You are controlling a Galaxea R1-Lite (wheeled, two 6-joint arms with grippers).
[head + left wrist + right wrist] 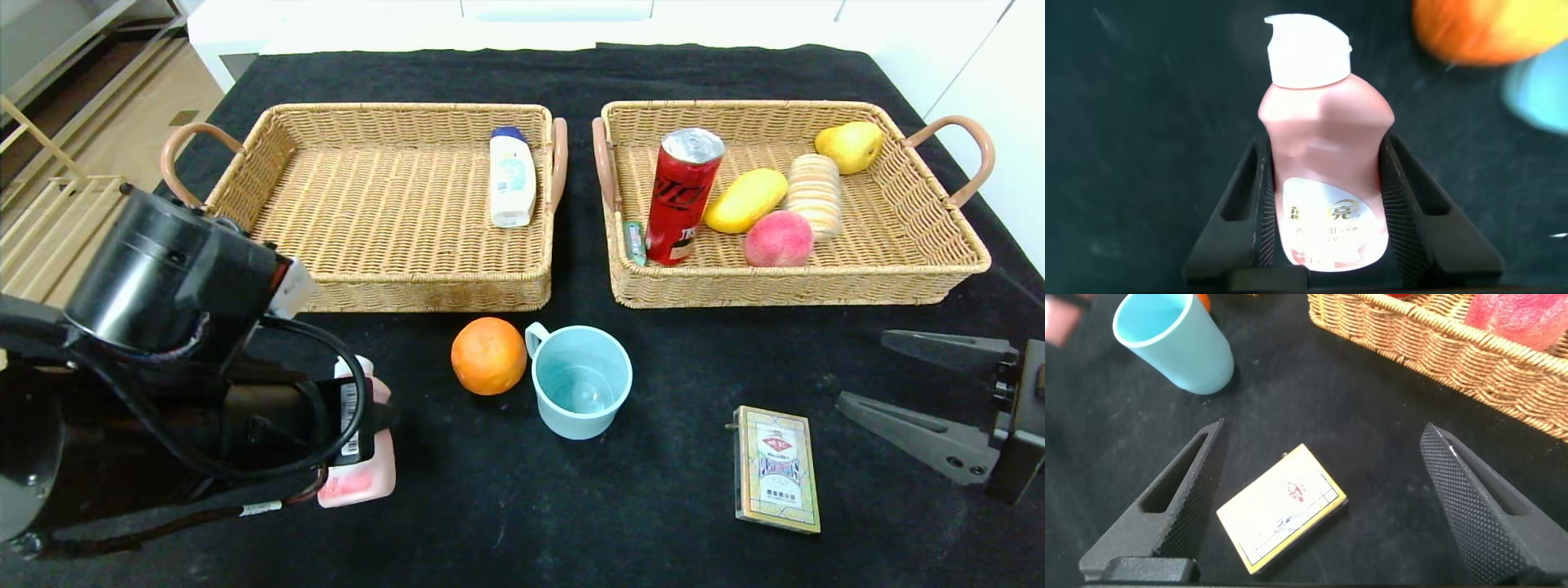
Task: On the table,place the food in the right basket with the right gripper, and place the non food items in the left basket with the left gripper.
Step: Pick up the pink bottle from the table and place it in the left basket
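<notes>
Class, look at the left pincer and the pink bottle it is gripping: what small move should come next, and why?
Probably lift: the left pincer is shut on the pink bottle, a non-food item low over the black table. Raising it should clear the rim of the left basket, where the white bottle already lies. The right pincer sits open near the card box.

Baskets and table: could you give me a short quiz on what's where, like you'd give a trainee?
1. True or false: the orange lies in the right basket.
2. What is the left gripper shut on? A) blue cup B) pink bottle C) card box
3. Fill in: the left basket holds one white ____.

Key:
1. False; it sits on the table beside the cup.
2. B.
3. Bottle.
</notes>
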